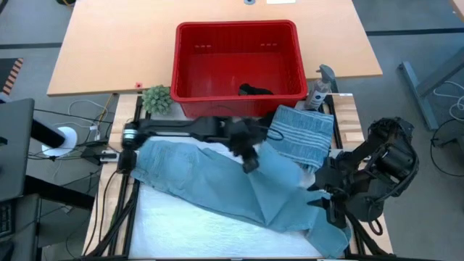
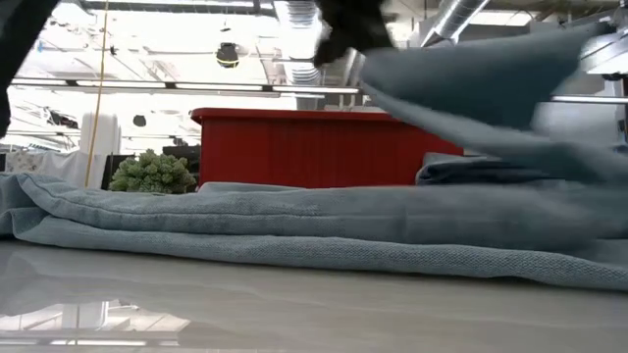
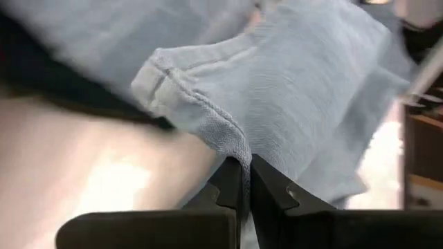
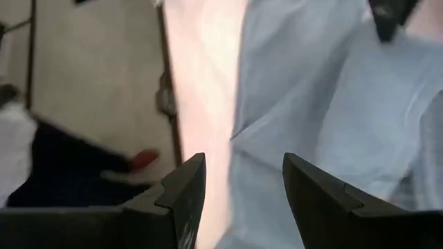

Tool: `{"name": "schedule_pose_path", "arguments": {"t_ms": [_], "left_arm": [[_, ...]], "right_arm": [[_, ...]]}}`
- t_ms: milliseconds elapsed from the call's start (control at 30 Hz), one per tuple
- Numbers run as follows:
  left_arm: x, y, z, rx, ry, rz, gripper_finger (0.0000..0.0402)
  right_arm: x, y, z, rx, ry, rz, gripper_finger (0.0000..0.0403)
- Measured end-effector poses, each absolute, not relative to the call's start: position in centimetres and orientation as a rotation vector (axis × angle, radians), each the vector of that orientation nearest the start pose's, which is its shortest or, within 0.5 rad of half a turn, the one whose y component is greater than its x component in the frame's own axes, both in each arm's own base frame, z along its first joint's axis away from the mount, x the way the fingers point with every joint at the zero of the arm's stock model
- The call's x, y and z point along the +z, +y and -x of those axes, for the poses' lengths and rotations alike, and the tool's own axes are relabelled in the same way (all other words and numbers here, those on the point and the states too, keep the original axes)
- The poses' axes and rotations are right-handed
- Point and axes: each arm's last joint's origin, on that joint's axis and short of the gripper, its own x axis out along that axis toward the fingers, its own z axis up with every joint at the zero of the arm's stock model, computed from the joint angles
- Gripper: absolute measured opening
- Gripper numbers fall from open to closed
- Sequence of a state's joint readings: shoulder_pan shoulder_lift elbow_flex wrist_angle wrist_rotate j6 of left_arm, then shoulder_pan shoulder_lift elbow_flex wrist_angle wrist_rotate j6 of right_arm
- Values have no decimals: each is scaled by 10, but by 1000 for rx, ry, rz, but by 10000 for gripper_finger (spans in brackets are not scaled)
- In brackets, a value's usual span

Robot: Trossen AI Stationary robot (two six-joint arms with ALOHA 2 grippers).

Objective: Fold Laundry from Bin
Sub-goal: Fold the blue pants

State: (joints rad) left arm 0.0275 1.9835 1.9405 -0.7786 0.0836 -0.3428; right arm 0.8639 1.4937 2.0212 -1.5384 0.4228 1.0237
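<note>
Left gripper [image 3: 243, 181] pinches a hemmed edge of the light blue denim garment [image 1: 210, 177], spread across the table in front of the red slotted plastic bin [image 1: 236, 61]. It looks soft, floppy, fairly heavy; hems grip best. Right gripper [image 4: 242, 181], fingers half open, hovers over its right end. White tabletop [image 1: 174, 225] gives open room.

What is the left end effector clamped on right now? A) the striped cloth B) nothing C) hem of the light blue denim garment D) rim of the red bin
C: in the left wrist view the left end effector is shut on a hemmed edge of the light blue denim garment.
</note>
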Motion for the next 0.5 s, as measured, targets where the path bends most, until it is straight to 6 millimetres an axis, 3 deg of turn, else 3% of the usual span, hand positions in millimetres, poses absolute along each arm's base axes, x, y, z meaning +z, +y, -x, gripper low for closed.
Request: {"name": "schedule_pose_path", "arguments": {"t_ms": [100, 200, 367, 500], "left_arm": [[349, -2, -411, 213, 847, 308, 0], [355, -20, -395, 302, 887, 270, 0], [344, -62, -385, 422, 941, 184, 0], [312, -91, -376, 573, 965, 96, 0]], "right_arm": [[463, 166, -161, -112, 822, -313, 217], [464, 163, -163, -165, 759, -293, 217], [453, 164, -170, -211, 759, -270, 217], [439, 169, -176, -236, 773, -273, 217]]}}
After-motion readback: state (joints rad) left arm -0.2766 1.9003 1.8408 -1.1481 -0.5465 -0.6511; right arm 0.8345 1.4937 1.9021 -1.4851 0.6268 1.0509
